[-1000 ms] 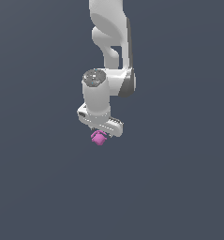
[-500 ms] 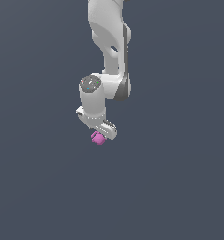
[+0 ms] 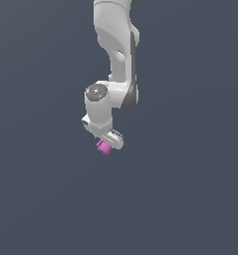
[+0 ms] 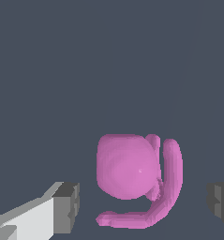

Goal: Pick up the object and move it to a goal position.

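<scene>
The object is small, pink-magenta and rounded, with a curved handle-like loop on one side, more like a tiny mug than a cube. In the exterior view it sits directly under the white gripper. In the wrist view the object lies between the two dark-tipped fingers, and there is a visible gap on each side. The gripper is open, with its jaws wide apart and touching nothing. The exterior view hides the fingertips behind the hand.
A uniform dark grey-blue surface fills both views. The white arm comes down from the top of the exterior view. No other objects or edges show.
The hand has turned and shifted slightly toward the exterior view's left, and the upper arm has leaned. The pink object has stayed in the same spot under the gripper.
</scene>
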`<state>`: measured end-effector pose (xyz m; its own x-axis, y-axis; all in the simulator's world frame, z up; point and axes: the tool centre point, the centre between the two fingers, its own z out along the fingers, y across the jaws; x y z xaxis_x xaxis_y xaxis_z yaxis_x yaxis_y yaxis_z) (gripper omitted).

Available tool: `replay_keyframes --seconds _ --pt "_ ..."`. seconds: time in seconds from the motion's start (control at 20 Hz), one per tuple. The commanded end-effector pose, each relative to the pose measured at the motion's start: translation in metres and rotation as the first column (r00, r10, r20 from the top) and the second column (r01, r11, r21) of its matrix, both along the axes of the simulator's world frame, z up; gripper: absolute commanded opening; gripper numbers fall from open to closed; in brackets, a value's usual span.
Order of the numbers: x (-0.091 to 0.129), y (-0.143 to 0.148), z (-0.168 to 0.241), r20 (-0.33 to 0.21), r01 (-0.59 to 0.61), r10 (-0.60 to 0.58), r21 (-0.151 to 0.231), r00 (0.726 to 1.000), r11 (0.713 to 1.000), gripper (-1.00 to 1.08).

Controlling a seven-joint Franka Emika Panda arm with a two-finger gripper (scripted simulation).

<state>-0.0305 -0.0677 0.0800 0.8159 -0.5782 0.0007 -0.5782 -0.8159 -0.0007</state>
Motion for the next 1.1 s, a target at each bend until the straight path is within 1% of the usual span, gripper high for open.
replay_keyframes --seconds 0.0,0.25,0.5,0.55,1.05 --pt "-0.001 0.000 -0.011 -0.001 0.001 -0.001 0.000 1.000 1.000 1.00" --pt "-0.002 0.000 -0.033 -0.001 0.004 -0.004 0.000 1.000 1.000 1.00" --pt "-0.001 0.000 -0.040 -0.001 0.005 -0.005 0.000 1.000 1.000 1.00" --pt "-0.001 0.000 -0.040 -0.001 0.005 -0.005 0.000 1.000 1.000 -1.00" --pt "0.000 0.000 -0.039 0.001 0.004 -0.004 0.000 1.000 1.000 -1.00"
